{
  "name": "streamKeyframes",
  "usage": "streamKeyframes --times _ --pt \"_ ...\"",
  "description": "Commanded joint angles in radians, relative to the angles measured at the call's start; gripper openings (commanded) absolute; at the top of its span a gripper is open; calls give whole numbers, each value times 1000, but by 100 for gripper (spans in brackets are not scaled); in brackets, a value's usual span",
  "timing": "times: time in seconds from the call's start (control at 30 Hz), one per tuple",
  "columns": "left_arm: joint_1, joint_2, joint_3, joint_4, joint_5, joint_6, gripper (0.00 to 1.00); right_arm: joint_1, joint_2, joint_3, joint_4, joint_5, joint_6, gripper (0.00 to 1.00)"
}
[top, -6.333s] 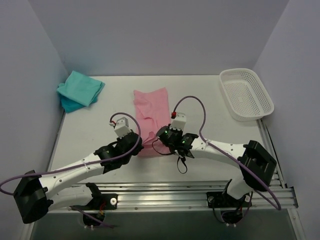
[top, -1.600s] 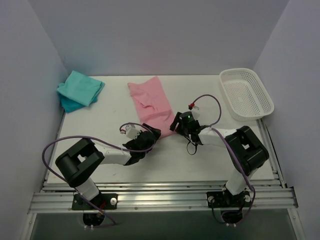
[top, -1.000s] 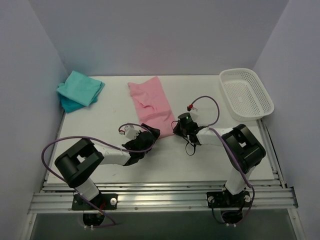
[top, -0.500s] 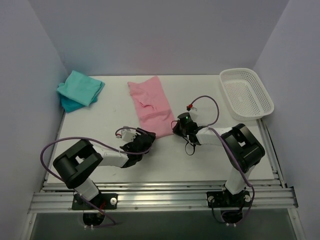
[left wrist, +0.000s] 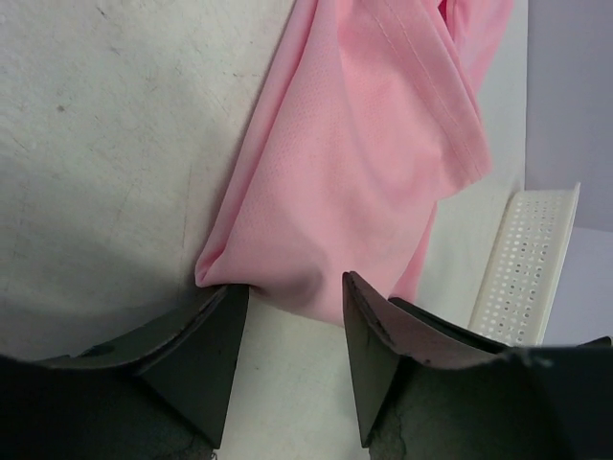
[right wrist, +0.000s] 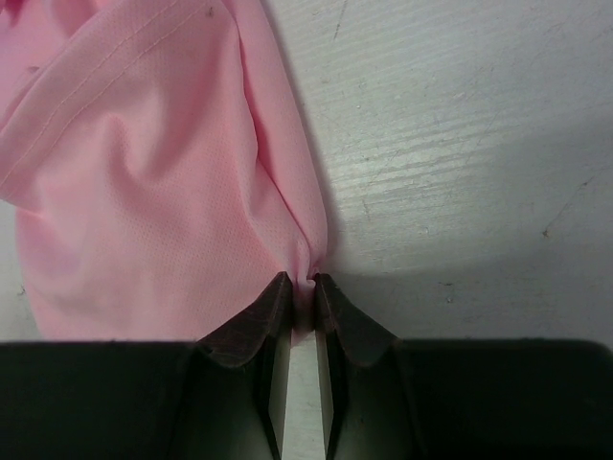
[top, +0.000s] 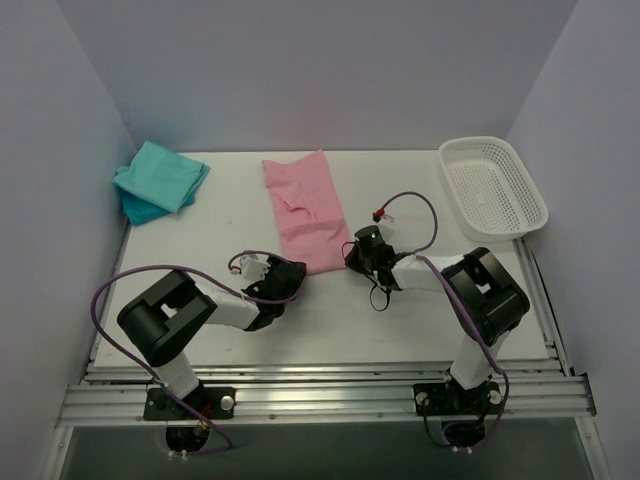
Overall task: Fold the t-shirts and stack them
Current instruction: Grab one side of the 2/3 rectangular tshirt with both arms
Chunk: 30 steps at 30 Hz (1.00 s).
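The light pink t-shirt lies folded lengthwise in a long strip mid-table. My right gripper sits low at its near right corner. In the right wrist view that gripper is shut on a pinch of the pink cloth. My left gripper is at the near left corner. Its jaws stand apart with bare table between them, and the shirt's near edge touches the fingertips. A teal t-shirt lies folded at the far left on top of a blue one.
A white mesh basket stands at the far right by the wall; its perforated side shows in the left wrist view. Purple-grey walls close in the table on three sides. Purple cables loop over both arms.
My left gripper has opened at the pink shirt's near left corner. The shirt's far end has shifted slightly right. The right gripper keeps its grip.
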State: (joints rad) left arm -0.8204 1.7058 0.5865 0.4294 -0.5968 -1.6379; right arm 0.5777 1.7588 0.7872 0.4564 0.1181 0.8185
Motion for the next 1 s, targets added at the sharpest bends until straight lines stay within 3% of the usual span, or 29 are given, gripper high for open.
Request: streamKeyframes --times 0.0,0.07,0.1,0.23,0.3,0.4,0.6,0.83,0.97 --pt "32 91 -83 -288 31 59 55 10 19 -20 -122 12 -13 12" --pt "35 91 -93 -270 35 64 47 10 21 -19 -122 12 -13 11" --pt "38 91 -97 -268 35 64 35 10 22 -19 -122 15 -12 11" --pt "44 103 -102 -259 43 76 9 10 28 -20 -119 14 -13 9" --pt "49 109 -94 -264 49 85 3 11 27 -23 -117 14 -12 8" --pt "46 106 -90 -256 49 101 2 11 15 -38 -114 14 -10 1" --pt "0 34 -152 -155 68 171 2 40 -65 -91 -125 31 2 0" --pt "-157 -133 -136 -430 -1 98 2 162 -249 -153 -229 112 60 0" --pt "-253 -308 -140 -621 -54 35 2 224 -369 -190 -306 163 97 0"
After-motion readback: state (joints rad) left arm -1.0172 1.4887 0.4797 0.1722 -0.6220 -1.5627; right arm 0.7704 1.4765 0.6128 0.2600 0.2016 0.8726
